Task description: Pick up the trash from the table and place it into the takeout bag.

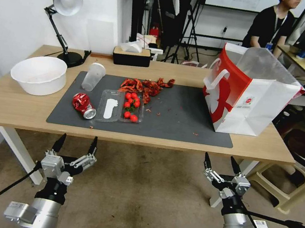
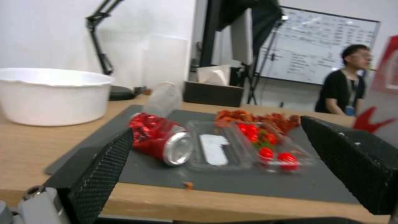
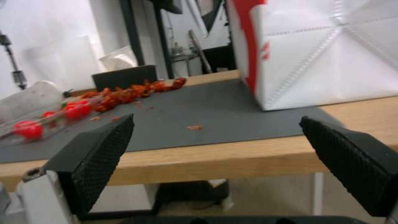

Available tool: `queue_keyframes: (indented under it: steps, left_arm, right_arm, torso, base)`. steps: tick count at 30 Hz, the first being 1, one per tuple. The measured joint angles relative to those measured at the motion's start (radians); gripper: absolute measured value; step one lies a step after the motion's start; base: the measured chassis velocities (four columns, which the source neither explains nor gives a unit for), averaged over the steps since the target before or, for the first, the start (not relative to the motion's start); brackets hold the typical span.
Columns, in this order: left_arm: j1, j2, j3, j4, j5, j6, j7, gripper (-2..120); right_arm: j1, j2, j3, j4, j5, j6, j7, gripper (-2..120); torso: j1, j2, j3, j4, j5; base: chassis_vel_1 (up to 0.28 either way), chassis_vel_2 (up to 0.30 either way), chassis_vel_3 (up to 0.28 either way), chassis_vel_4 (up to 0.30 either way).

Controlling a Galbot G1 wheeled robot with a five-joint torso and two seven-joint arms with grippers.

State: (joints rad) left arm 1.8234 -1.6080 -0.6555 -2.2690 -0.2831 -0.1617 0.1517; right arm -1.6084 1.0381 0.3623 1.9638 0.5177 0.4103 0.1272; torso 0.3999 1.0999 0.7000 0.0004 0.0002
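head: high, down | wrists: low, table-edge level, sharing mat (image 1: pixel 183 115)

Nothing here reads clearly: the small logo on the boxy white takeout bag (image 1: pixel 248 101), right of centre, and the whiteboard's (image 2: pixel 319 46) scrawl at upper right are illegible.

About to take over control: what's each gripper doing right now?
Left gripper: open, empty, in front of the table edge facing the crushed red can.
Right gripper: open, empty, in front of the table edge near the takeout bag.
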Motion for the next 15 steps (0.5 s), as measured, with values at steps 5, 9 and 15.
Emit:
queue_keyframes:
  steps: [5, 9, 15]
  left_arm:
    - [-0.06, 0.012, 0.002, 0.002, -0.063, 0.062, -0.065, 100]
    - [-0.108, 0.065, 0.005, 0.022, -0.113, 0.09, -0.123, 100]
    - [-0.201, 0.2, 0.014, 0.082, -0.153, 0.157, -0.235, 100]
  right_arm:
    - [0.013, -0.01, -0.012, -0.001, -0.002, -0.012, -0.004, 100]
    - [0.032, -0.017, -0.025, -0.005, -0.004, -0.02, -0.004, 100]
    - [0.033, -0.018, -0.032, -0.006, -0.023, -0.029, 0.0, 100]
  torso:
    - [0.0, 0.0, 0.0, -0.0008, -0.0002]
    - [0.0, 0.0, 0.0, -0.0001, -0.0003]
    - [0.0, 0.0, 0.0, -0.0007, -0.0004]
  base:
    - [0.0, 0.0, 0.0, 0.0]
    - [0.0, 0.0, 0.0, 0.0]
    - [0.0, 0.0, 0.0, 0.0]
